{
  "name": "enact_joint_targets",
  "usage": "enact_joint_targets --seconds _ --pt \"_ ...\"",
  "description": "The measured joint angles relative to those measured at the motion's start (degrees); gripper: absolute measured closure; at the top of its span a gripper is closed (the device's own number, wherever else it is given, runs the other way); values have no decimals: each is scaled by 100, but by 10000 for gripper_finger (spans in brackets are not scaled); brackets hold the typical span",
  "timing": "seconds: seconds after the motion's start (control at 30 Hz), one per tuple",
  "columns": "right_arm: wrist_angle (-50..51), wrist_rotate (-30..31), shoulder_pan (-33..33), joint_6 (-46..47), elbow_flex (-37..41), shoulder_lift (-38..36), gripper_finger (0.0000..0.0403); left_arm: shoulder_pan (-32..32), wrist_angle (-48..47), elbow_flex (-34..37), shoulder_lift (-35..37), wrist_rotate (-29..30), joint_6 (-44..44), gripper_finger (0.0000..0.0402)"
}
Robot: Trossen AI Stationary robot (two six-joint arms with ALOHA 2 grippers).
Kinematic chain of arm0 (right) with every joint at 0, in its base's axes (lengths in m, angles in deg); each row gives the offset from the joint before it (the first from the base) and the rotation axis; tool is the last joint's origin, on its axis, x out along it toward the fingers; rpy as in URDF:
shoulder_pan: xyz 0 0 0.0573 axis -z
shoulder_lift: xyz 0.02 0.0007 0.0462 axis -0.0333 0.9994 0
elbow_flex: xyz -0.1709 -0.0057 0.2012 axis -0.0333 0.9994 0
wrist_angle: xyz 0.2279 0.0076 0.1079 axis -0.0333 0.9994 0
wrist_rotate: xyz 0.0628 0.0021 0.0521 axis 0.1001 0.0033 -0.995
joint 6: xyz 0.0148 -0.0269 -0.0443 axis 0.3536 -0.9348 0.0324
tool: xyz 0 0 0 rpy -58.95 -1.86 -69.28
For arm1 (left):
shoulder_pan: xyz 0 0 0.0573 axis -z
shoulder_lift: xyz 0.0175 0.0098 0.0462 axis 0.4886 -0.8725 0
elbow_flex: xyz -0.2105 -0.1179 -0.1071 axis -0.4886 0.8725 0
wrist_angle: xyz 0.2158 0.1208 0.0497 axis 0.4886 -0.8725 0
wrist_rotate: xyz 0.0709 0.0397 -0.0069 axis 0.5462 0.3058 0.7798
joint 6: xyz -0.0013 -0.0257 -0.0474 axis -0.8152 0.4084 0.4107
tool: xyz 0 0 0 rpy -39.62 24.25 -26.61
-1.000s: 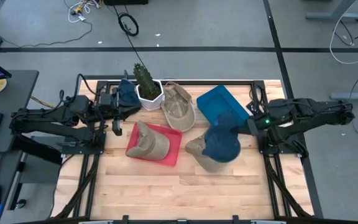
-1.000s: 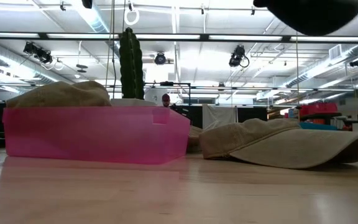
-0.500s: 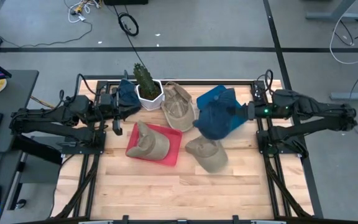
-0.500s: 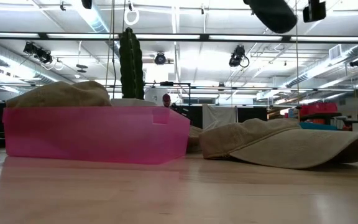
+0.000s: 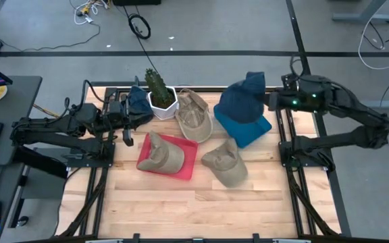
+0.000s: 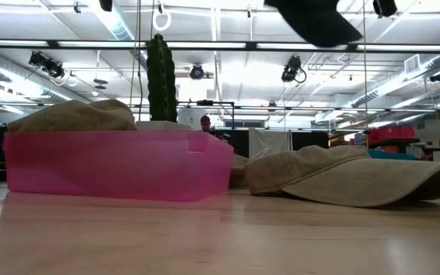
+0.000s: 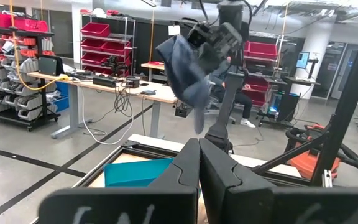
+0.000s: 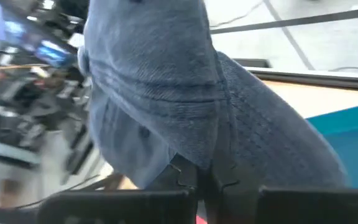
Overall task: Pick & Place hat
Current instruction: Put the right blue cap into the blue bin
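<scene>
- The right end effector (image 5: 270, 101) is clenched on the blue hat (image 5: 243, 101), with its fingers (image 8: 194, 177) pinching the fabric.
- The blue hat hangs in the air from this grip, above the blue bin (image 5: 247, 128) at the right rear of the counter (image 5: 201, 202). In the left wrist view the same hat (image 7: 184, 68) dangles from the far arm, clear of the bin (image 7: 135, 173) below it.
- In the low view, only the dark underside of the hat (image 6: 315, 19) shows at the upper edge, well above the counter surface.
- The left end effector (image 5: 128, 116) is clenched, with its fingers (image 7: 194, 168) pressed together and gripping nothing. It rests at the left rear of the counter, just beside a second dark blue hat (image 5: 138, 101).
- A potted cactus (image 5: 159, 91) in a white pot stands upright near the rear edge, between the left end effector and a tan hat (image 5: 194, 115).
- A pink bin (image 5: 171, 156) near the counter centre holds a second tan hat (image 5: 161, 152).
- A third tan hat (image 5: 225, 164) lies directly on the counter, between the pink bin and the blue bin, in front of the suspended hat.
</scene>
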State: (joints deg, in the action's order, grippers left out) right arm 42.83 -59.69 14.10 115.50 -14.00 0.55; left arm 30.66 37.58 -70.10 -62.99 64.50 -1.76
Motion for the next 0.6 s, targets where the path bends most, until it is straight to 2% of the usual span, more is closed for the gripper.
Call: enact_joint_targets --seconds 0.4,0.6 --pt "1004 -194 1584 -1375 8 663 403 0 -70 0 0 52 2 397" --pt "618 -213 2006 -1648 659 763 403 0 -87 0 2 59 1 397"
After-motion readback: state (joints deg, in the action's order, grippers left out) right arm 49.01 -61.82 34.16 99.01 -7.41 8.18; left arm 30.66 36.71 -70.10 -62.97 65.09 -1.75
